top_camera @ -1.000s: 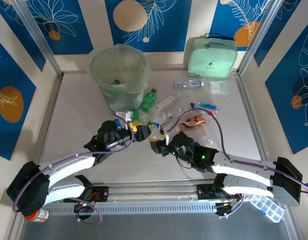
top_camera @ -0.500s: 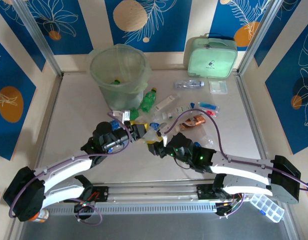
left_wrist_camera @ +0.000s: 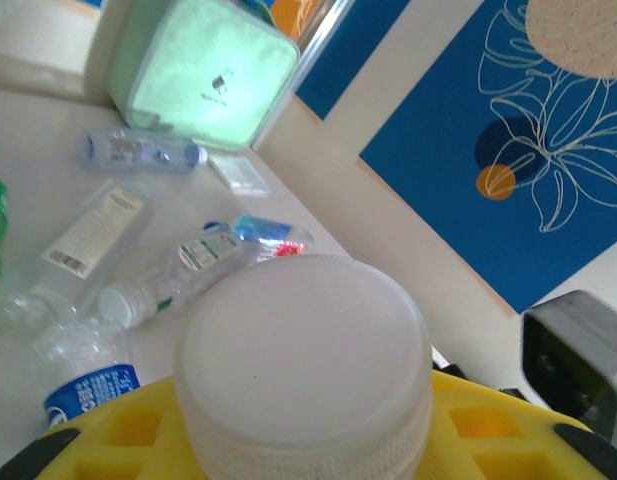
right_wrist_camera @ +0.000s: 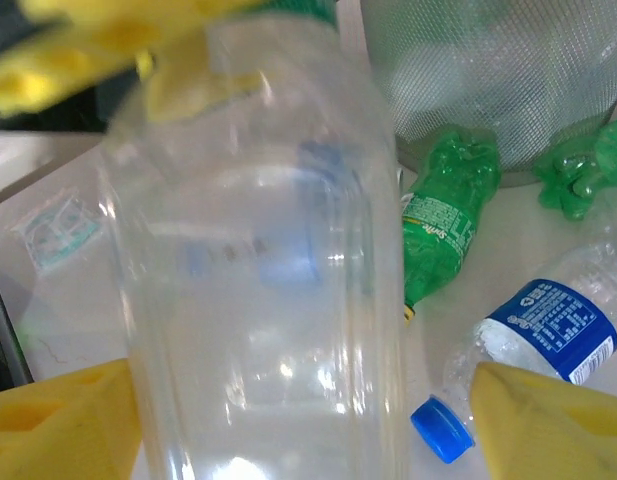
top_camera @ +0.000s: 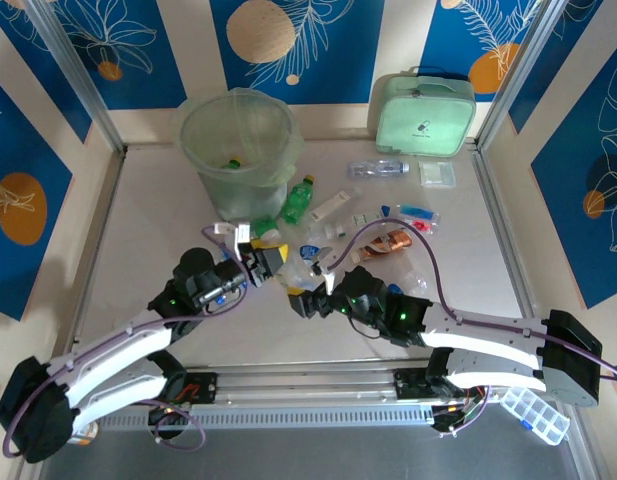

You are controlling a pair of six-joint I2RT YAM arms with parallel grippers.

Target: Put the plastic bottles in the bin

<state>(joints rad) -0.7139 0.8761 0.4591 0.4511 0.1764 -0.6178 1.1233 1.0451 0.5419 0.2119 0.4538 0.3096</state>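
Grips a clear bottle [right_wrist_camera: 258, 300] at its white cap [left_wrist_camera: 303, 350] with the left claw [top_camera: 268, 260], yellow fingers [left_wrist_camera: 128, 435] closed up under the cap's rim. Has the right claw [top_camera: 300, 295] spread open around the same bottle's body, one yellow finger close beside the wall, the other well apart from it, so no hold there. Holds that bottle between the two claws, tips facing each other. Keeps the held bottle clear of the table [top_camera: 148, 230]. Finds the bin [top_camera: 228, 178] upright beyond the left claw and a little to its left, near but not touching, with a green bottle [top_camera: 231, 160] lying at its bottom. Meets more bottles on the table past the right claw: a second green bottle [right_wrist_camera: 443, 225] lying near the foot of the bin, a blue-labelled bottle [right_wrist_camera: 543, 335] with a blue cap just ahead of its right finger, and a far clear bottle [top_camera: 378, 168] well beyond, beside the mint-green case [top_camera: 424, 112].
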